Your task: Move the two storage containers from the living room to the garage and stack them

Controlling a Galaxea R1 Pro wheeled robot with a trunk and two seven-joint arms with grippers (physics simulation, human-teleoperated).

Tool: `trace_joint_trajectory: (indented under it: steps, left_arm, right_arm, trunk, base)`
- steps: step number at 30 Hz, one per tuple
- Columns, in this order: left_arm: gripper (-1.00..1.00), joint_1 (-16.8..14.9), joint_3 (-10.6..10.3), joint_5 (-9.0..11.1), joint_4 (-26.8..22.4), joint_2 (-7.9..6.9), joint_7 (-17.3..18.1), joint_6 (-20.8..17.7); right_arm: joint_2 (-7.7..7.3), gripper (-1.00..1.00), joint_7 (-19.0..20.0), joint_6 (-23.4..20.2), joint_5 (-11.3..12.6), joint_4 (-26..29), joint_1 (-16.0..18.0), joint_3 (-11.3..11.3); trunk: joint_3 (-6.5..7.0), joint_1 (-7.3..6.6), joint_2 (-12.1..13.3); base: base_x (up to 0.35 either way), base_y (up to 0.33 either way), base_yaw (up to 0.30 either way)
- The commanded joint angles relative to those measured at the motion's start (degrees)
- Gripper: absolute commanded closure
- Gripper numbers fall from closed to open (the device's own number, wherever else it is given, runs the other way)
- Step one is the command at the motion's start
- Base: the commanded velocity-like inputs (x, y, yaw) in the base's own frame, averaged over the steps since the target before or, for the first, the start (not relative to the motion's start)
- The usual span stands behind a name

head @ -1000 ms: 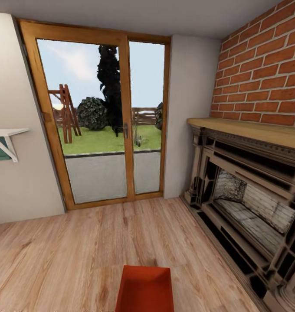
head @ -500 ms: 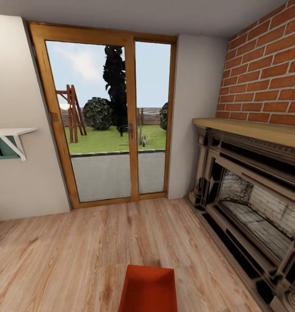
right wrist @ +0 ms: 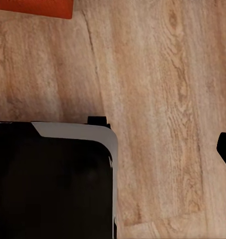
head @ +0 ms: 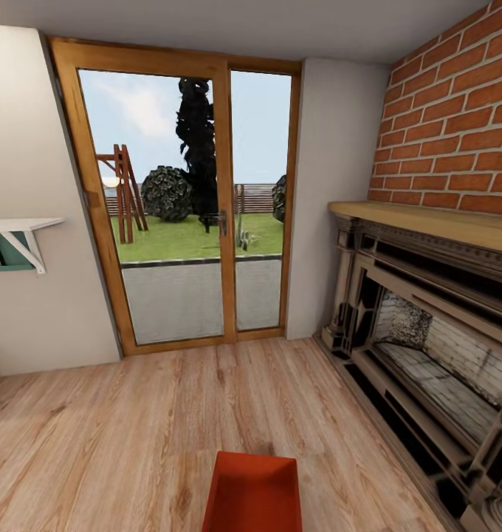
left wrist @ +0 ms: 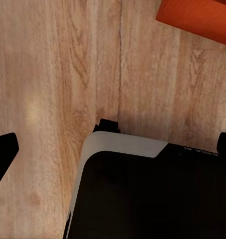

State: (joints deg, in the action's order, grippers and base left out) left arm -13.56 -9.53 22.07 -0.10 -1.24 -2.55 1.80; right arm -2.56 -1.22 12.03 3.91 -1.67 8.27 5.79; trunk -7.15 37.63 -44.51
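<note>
One container point(head: 252, 493) sits on the plank floor point(head: 118, 436), well short of the glass door point(head: 184, 207) (fireplace point(head: 428, 355) alongside). Finger spread of both grippers: cannot tell.

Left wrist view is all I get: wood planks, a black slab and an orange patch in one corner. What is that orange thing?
Observer: It's a red-orange open-top storage container. The head view shows it standing on the wood floor, just ahead of the robot.
Operator: And what is beyond it?
Observer: A wood-framed glass door looking onto a garden, with a fireplace to its right under a brick wall.
</note>
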Motion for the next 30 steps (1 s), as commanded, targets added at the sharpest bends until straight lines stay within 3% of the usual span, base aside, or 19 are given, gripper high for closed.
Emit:
trace_joint_trajectory:
  steps: [1,22,30]
  left_arm:
    - [-1.00,0.0,-0.5,0.4,0.0,0.01,-0.1,0.1]
    - [-1.00,-0.1,-0.5,0.4,0.0,0.01,-0.1,0.1]
    - [-1.00,-0.1,-0.5,0.4,0.0,0.01,-0.1,0.1]
  right_arm:
    - [0.01,-1.00,-0.1,0.3,0.4,-0.2,0.1,0.5]
    - [0.13,-1.00,-0.1,0.4,0.5,-0.2,0.1,0.5]
    - [0.20,-1.00,-0.1,0.4,0.6,-0.2,0.1,0.5]
  trunk:
    - [-0.09,0.01,-0.1]
    - [-0.09,0.01,-0.1]
    - [-0.09,0.01,-0.1]
  base:
    - [0.000,0.000,0.000]
    - [0.049,0.052,0.000]
    - [0.000,0.000,-0.165]
